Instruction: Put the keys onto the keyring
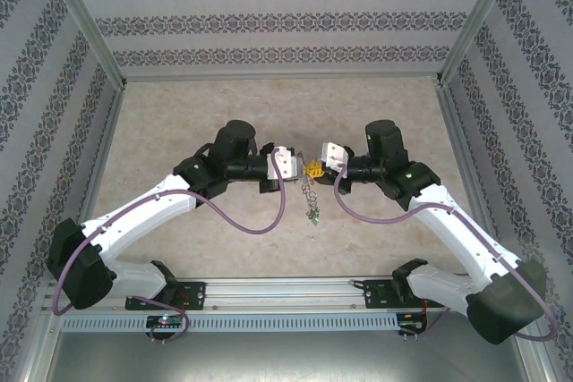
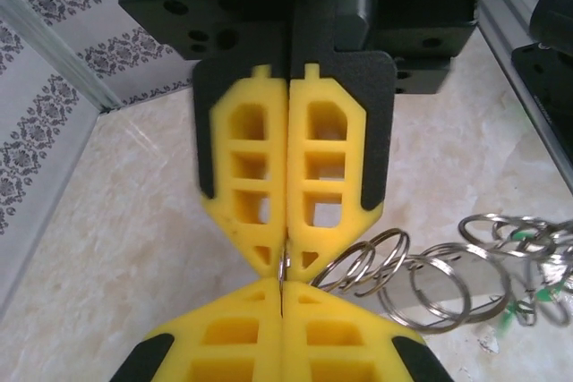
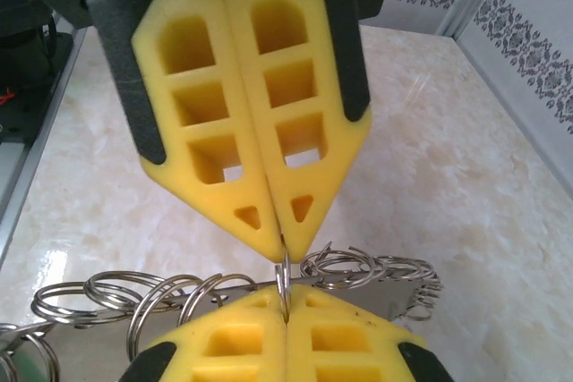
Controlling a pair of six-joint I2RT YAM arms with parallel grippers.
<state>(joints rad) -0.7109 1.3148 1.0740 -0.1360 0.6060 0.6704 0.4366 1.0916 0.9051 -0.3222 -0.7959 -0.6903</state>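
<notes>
Above the table's middle, my left gripper [image 1: 295,167] and my right gripper [image 1: 324,164] meet tip to tip. Each is shut on the same small silvery split ring [image 2: 284,265], pinched edge-on between the yellow fingertips [image 3: 269,221]. In the left wrist view my left gripper [image 2: 282,282] faces the right one; in the right wrist view my right gripper [image 3: 285,297] faces the left one. A bunch of linked small rings [image 2: 430,288] hangs from there [image 1: 311,196], ending in a green-capped key [image 1: 313,218]. I cannot make out the large oval keyring among them.
The marble-patterned table top [image 1: 179,123] is fenced by patterned walls and aluminium posts [image 1: 89,33]. Purple cables [image 1: 255,225] loop from both arms near the hanging rings. The arm rail [image 1: 286,291] runs along the near edge.
</notes>
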